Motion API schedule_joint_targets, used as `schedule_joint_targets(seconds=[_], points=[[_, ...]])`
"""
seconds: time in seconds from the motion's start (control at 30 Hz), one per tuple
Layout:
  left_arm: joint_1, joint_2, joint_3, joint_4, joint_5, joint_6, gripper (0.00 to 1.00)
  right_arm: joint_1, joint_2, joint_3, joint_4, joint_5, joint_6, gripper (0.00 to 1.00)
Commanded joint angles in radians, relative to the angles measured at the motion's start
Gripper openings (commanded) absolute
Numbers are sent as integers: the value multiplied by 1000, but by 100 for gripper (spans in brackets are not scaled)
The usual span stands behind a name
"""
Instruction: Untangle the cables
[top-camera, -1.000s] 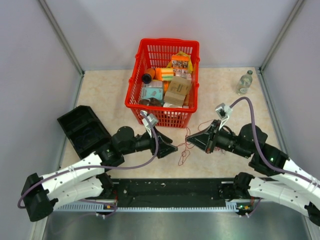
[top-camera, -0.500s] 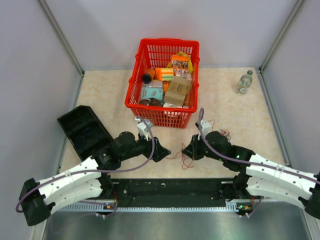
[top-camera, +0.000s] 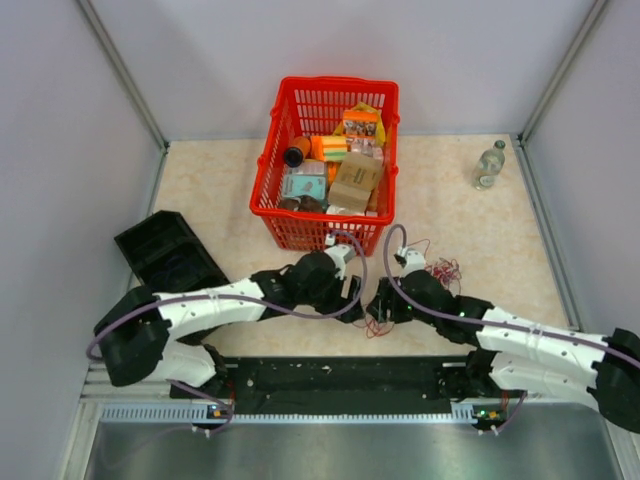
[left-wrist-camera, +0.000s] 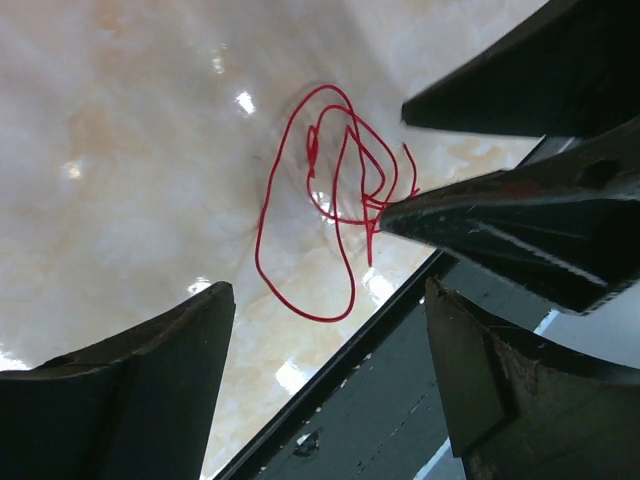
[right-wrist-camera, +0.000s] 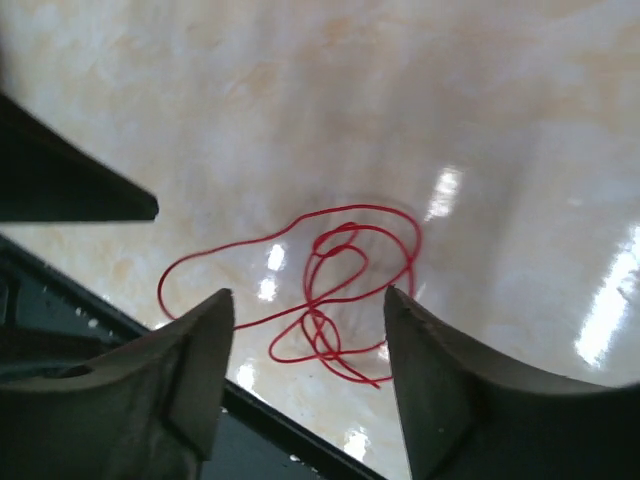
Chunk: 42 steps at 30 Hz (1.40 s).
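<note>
left gripper (left-wrist-camera: 325, 290) + right gripper (right-wrist-camera: 307, 295) both hanging open | crowding the red cables (left-wrist-camera: 335, 185) | risking finger bumps, knot tightening

So there's a red basket (top-camera: 320, 232) at the back of the table (top-camera: 210, 190), stuffed with boxes and packets. Small clear bottle (top-camera: 489, 165) far right, black tray (top-camera: 168, 258) sitting off to the left.
</note>
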Motion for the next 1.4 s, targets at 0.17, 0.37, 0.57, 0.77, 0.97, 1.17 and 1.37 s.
schedule_joint_targets(seconds=[0.17,0.37,0.57,0.77,0.97,1.17,1.37], points=[[-95,234,230,-110,-135,13,82,-128,-325,239,-757,416,143,71],[-155,405,380,-200,-247,26,77,-135,-554,289,-802,459,200,71],[-186,543,484,-274,-323,27,63,-135,-657,320,-755,465,91,70],[-224,562,497,-352,-431,-23,32,-135,-669,326,-748,467,68,70],[-197,386,433,-481,-641,-64,0,-135,-669,308,-727,450,60,70],[95,-34,223,-599,-592,-130,0,-135,-682,293,-722,453,56,70],[432,-369,144,-763,-583,-234,0,-135,-677,293,-710,450,39,70]])
